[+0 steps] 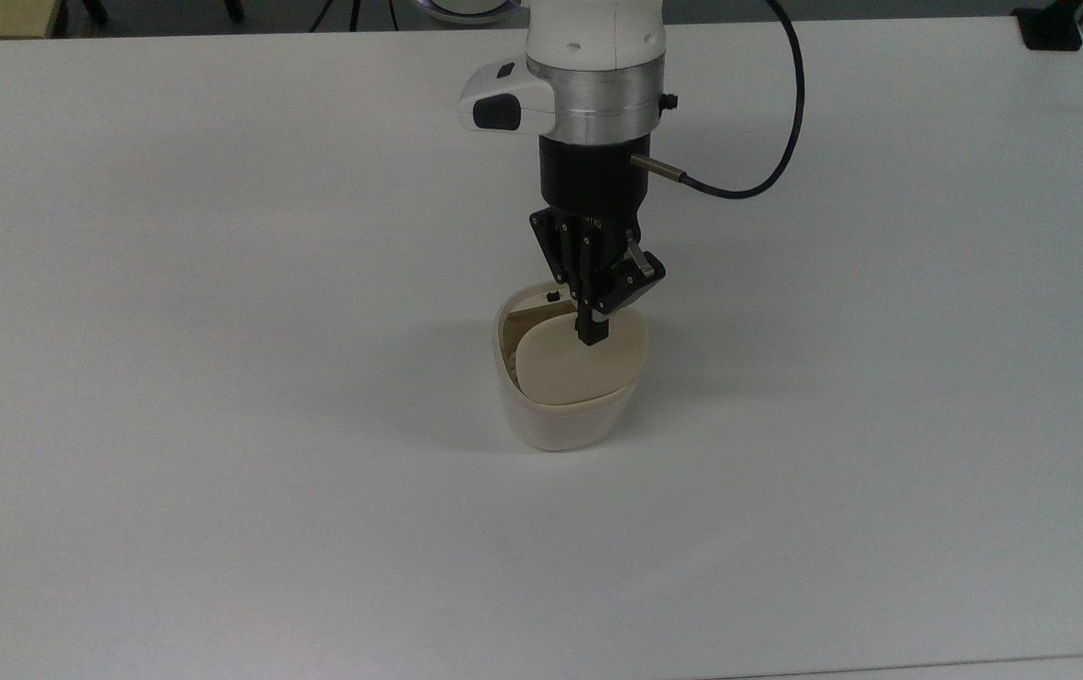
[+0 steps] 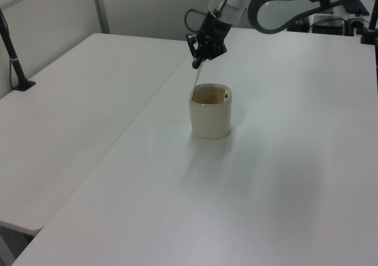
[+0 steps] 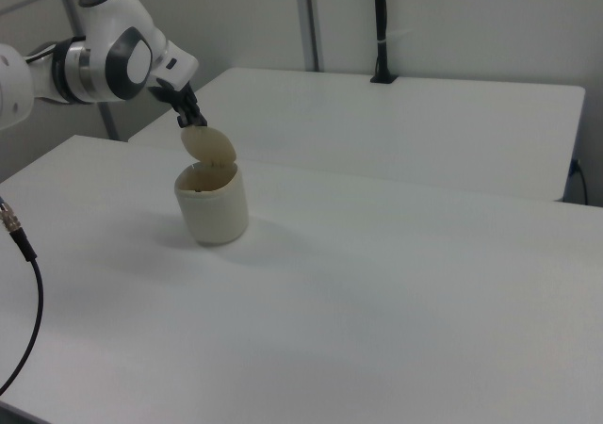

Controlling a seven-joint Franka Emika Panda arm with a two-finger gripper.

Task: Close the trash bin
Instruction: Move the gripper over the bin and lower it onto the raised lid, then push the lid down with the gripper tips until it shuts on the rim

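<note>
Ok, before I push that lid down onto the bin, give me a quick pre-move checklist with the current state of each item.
1. Lid standing up, hinged open above the trash bin: ok, ready to be pushed.
2. Gripper at the lid's top edge: ok, the left view puts it right at the upper tip.
3. Fingers shut, so they act as one pusher: ok.
4. Actual contact between fingers and lid: cannot tell.
5. Bin upright and flat on the table: ok.
6. Bin opening free for the lid to drop in: ok, nothing but the lid sticks up above the rim in the left view.
</note>
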